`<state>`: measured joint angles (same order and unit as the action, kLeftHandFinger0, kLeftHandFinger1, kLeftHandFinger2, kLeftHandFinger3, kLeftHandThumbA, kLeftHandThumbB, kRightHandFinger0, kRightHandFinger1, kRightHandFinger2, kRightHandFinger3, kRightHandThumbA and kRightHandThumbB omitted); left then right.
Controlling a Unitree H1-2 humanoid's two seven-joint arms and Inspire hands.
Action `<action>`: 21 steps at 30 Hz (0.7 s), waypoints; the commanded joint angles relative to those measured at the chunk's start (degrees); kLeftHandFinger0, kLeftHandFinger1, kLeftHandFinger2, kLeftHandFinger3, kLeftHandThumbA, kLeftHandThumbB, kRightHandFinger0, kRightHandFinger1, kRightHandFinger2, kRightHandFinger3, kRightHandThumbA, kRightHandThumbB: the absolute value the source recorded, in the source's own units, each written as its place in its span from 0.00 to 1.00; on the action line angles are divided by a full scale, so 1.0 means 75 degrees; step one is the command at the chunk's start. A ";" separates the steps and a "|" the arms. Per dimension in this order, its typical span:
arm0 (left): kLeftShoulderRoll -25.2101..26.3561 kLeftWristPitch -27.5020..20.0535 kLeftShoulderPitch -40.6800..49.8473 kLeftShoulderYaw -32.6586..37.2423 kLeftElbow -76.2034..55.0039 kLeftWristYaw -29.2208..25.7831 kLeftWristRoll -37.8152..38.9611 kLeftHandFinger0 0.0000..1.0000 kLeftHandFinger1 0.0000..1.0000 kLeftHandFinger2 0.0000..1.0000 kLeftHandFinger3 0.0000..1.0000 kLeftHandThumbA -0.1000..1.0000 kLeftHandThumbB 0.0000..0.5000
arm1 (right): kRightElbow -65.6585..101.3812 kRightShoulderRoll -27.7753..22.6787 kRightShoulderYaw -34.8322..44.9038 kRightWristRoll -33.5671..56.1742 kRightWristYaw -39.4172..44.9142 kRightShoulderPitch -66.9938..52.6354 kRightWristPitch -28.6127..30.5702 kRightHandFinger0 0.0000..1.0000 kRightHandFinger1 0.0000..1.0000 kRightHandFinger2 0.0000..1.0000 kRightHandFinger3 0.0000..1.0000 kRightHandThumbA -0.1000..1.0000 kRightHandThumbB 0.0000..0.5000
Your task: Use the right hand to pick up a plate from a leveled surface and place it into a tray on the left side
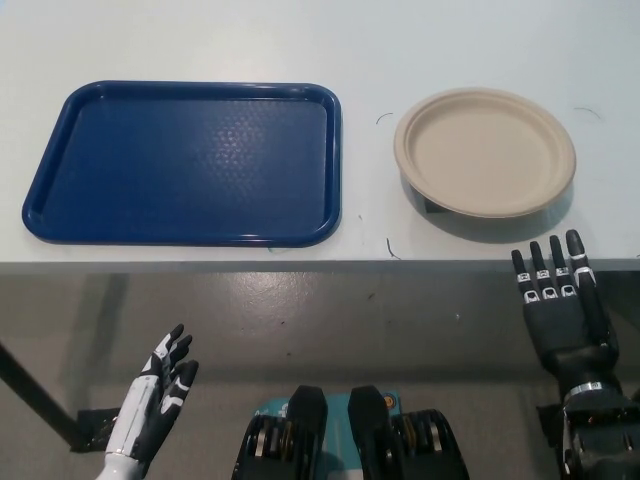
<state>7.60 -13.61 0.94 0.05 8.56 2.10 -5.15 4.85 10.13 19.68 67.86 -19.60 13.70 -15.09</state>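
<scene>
Nearest the robot, the white left hand (155, 395) rests low at the lower left, below the tabletop's front edge, fingers loosely apart and holding nothing; it sits out of the way, which suits a task given to the other arm. At the lower right the black right hand (558, 305) is raised with its fingers spread and pointing toward the far side, empty, its fingertips just reaching the front edge of the tabletop (200, 30). It stands almost directly in front of the plate, a sensible line for a forward reach, and the plate is not yet touched.

Beyond the edge, the pale grey tabletop looks smooth and matte, with a few faint dark scratch marks near the plate. The plate (485, 150) lies on the right part of it, well apart from the tray. It is round, beige, apparently pressed paper or fibre, with a shallow well and a broad raised rim. A dark shadow under its near side suggests it sits slightly lifted on something, which would leave room for fingers to slip beneath the rim; what props it cannot be made out.

To the left lies the tray (333, 160), dark blue plastic, rectangular with rounded corners, a low lip and a finely pebbled floor. Nothing is in it.
</scene>
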 commanded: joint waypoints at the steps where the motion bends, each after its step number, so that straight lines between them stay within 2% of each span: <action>1: 0.0115 -0.0216 -0.0050 0.0040 -0.0068 0.0004 -0.0112 1.00 1.00 1.00 1.00 0.90 0.29 | -0.0017 0.0304 0.0095 0.0372 0.0388 0.0381 0.0186 1.00 1.00 1.00 1.00 1.00 0.72; 11: 0.0115 -0.0277 -0.0043 0.0056 -0.0017 0.0026 -0.0108 1.00 1.00 1.00 1.00 0.88 0.27 | -0.0111 0.0308 0.0042 0.0341 0.0306 0.0565 0.0180 1.00 1.00 1.00 1.00 1.00 0.66; 16: 0.0126 -0.0246 -0.0031 0.0070 -0.0042 0.0019 -0.0160 1.00 1.00 1.00 1.00 0.89 0.30 | -0.0241 0.0295 0.0032 0.0352 0.0370 0.0628 0.0165 1.00 1.00 1.00 1.00 1.00 0.63; 21: 0.0085 -0.0237 -0.0004 0.0042 -0.0077 0.0042 -0.0045 1.00 1.00 1.00 1.00 0.85 0.31 | -0.0349 0.0296 -0.0007 0.0274 0.0352 0.0758 0.0149 1.00 1.00 1.00 1.00 1.00 0.63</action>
<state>7.60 -13.68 0.98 0.18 8.71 2.11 -5.68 1.99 10.19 19.82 68.94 -19.06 16.50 -14.69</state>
